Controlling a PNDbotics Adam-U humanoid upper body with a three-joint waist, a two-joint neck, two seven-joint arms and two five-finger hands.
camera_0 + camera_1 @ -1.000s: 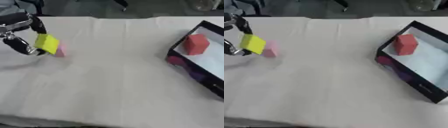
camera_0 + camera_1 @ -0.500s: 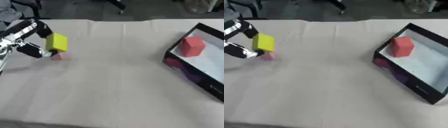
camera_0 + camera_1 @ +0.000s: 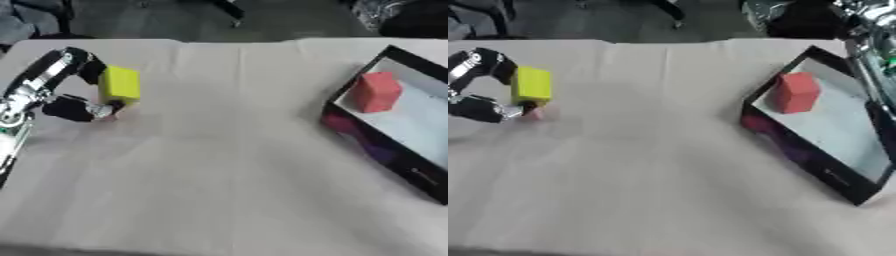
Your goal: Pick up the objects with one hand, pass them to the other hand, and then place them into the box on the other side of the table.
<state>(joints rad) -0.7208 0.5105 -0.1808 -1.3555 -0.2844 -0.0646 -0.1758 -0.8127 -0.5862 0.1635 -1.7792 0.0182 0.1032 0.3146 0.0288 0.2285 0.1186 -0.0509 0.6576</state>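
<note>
Pickup step, by the look of it: left hand (image 3: 54,95) at the far-left of the surface (image 3: 219,165), fingers and thumb curled round a yellow block (image 3: 120,84), pinching it from two sides. Block apparently raised well off the cloth, though hard to be sure. Small pink thing (image 3: 533,114) just below the block, beside the thumb tip, only partly showing. Right hand in view at the top right, by the box.

Far across from the hand, at the opposite side of the surface: black box (image 3: 367,142) with a pale floor, tilted askew, already holding a red block (image 3: 376,92) near its upper corner.

Next move, as a judgement: carrying the yellow block inward toward the middle, with one face left free for the other hand to take; then release only once that hand has closed on it, then on to the box.

No readable writing anywhere on block or box.
</note>
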